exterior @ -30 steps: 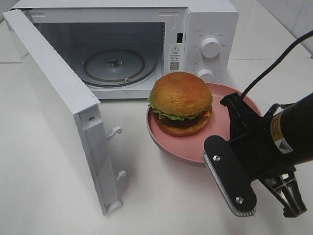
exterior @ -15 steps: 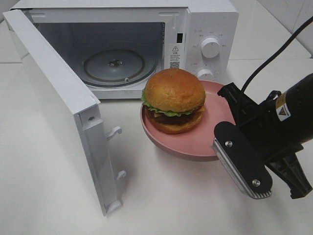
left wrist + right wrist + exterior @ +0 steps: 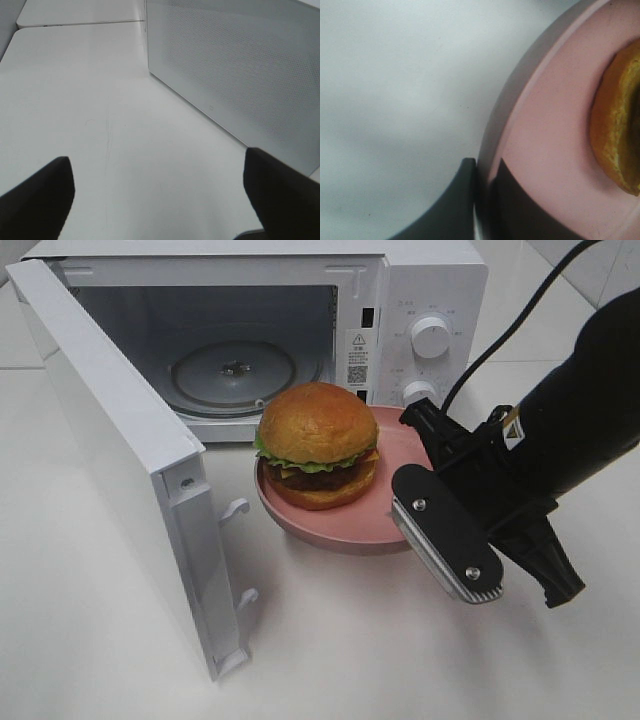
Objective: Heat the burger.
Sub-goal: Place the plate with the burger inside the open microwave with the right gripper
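1. Exterior high view: a white microwave oven [image 3: 440, 300] stands on the white table [image 3: 330, 650] with its door [image 3: 110, 460] swung wide. The cavity holds a round glass turntable [image 3: 232, 375].
2. The burger [image 3: 318, 435], with a glossy golden-brown bun, green lettuce and a dark patty, sits in a shallow pink round plate [image 3: 330, 530] just in front of the microwave's opening.
3. The right hand [image 3: 484, 172] is pinched tight on the plate's rim, on the side below the microwave's knobs.
4. The left hand [image 3: 155, 165] gapes wide, gripping nothing, near the microwave.
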